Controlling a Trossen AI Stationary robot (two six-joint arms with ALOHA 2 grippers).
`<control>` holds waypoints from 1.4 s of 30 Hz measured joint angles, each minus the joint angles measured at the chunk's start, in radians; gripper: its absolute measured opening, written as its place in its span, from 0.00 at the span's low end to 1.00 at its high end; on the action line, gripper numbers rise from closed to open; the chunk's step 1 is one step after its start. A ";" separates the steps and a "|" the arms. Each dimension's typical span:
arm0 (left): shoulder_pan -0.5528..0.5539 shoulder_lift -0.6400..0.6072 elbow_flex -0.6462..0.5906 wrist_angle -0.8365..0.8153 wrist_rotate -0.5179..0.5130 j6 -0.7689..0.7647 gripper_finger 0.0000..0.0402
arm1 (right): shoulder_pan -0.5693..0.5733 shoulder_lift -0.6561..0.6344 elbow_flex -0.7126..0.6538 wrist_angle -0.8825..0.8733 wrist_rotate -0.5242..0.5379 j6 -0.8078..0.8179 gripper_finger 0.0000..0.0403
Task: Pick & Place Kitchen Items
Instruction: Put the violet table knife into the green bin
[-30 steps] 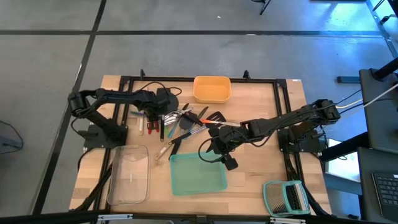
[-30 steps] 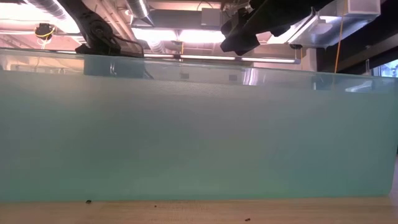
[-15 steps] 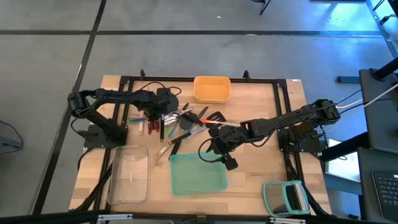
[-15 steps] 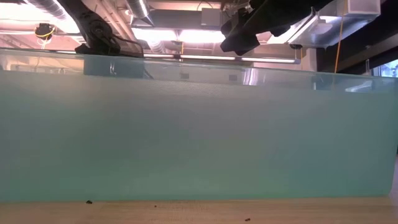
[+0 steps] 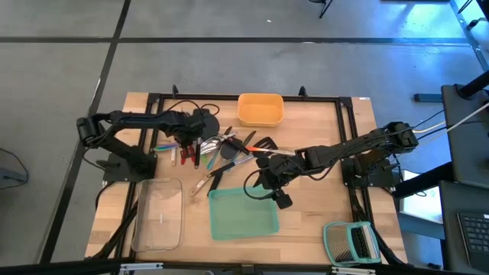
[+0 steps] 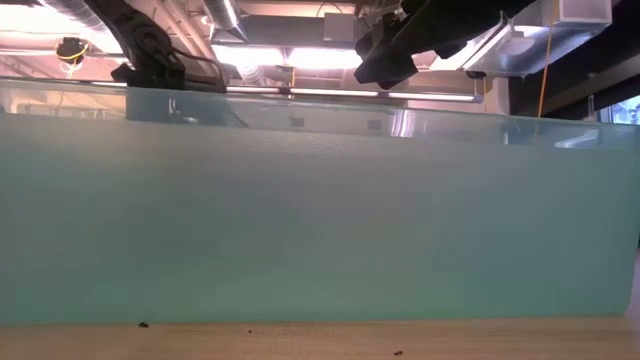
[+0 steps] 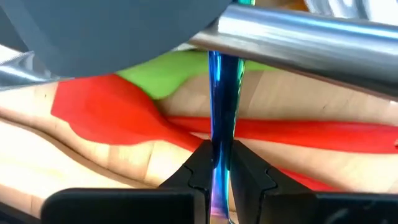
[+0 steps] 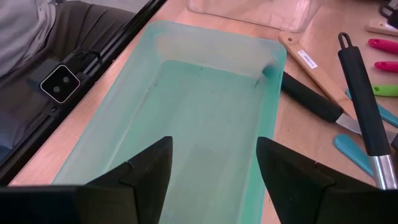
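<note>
Left tool pinched thin on shiny rainbow cutlery in the far-left pile on the table, could slip or snag red spatula; right tool wide over teal tray.

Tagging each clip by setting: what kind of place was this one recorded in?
Probably a robotics lab or workshop, not a home kitchen: a black-framed wooden table on a bare concrete floor, exposed ceiling ducts with strip lighting, and a computer keyboard beside the rig.
</note>
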 joint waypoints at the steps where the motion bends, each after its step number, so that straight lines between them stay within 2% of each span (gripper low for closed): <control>1: 0.000 -0.003 0.000 0.000 0.000 -0.001 0.07 | 0.000 0.000 0.000 0.000 0.000 0.000 0.58; 17: -0.011 -0.008 0.030 -0.119 0.029 -0.099 0.07 | 0.000 0.000 0.000 -0.004 0.000 0.000 0.58; 25: -0.011 -0.009 0.058 -0.207 -0.044 -0.192 0.07 | 0.000 0.000 0.000 -0.008 0.000 0.000 0.58; 29: -0.024 -0.009 0.059 -0.205 0.050 -0.179 0.07 | 0.000 0.000 0.000 -0.008 0.000 0.000 0.58; 42: -0.095 -0.009 0.059 -0.205 0.237 -0.175 0.07 | 0.001 0.000 0.000 -0.008 -0.001 0.001 0.58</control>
